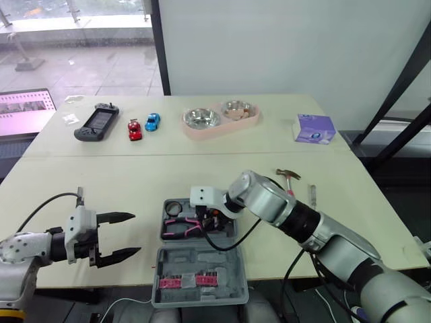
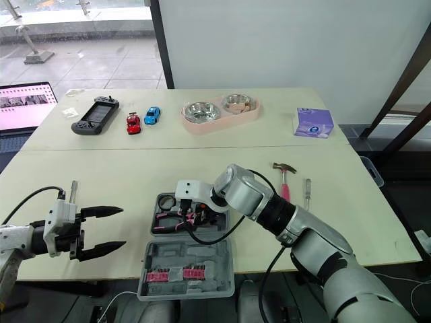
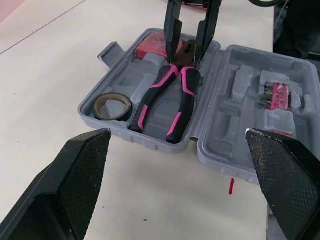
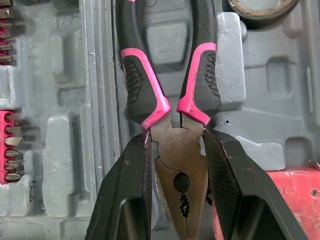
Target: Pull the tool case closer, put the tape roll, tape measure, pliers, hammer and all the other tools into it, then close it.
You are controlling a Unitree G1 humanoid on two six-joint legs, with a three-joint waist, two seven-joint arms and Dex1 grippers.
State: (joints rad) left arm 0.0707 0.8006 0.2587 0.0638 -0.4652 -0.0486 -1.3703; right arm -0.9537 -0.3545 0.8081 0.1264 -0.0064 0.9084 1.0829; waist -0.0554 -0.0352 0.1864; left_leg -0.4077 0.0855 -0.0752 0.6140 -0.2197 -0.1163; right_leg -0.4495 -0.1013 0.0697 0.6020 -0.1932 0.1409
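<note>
The grey tool case (image 1: 232, 266) lies open at the table's front edge. In its tray lie a tape roll (image 3: 97, 107), a red tape measure (image 3: 152, 45) and pink-handled pliers (image 4: 180, 185). My right gripper (image 4: 177, 135) reaches down into the tray, shut on the pliers' metal head. To the left of the case, my left gripper (image 1: 135, 233) hovers open and holds nothing. A hammer (image 1: 289, 176) and a screwdriver (image 1: 312, 195) lie on the table to the right of the case.
Pink bit holders (image 1: 178, 280) sit in the case lid. At the back of the table are a game controller (image 1: 96, 123), a red toy car (image 1: 135, 130), a blue toy car (image 1: 153, 121), a pink double bowl (image 1: 220, 118) and a purple box (image 1: 314, 128).
</note>
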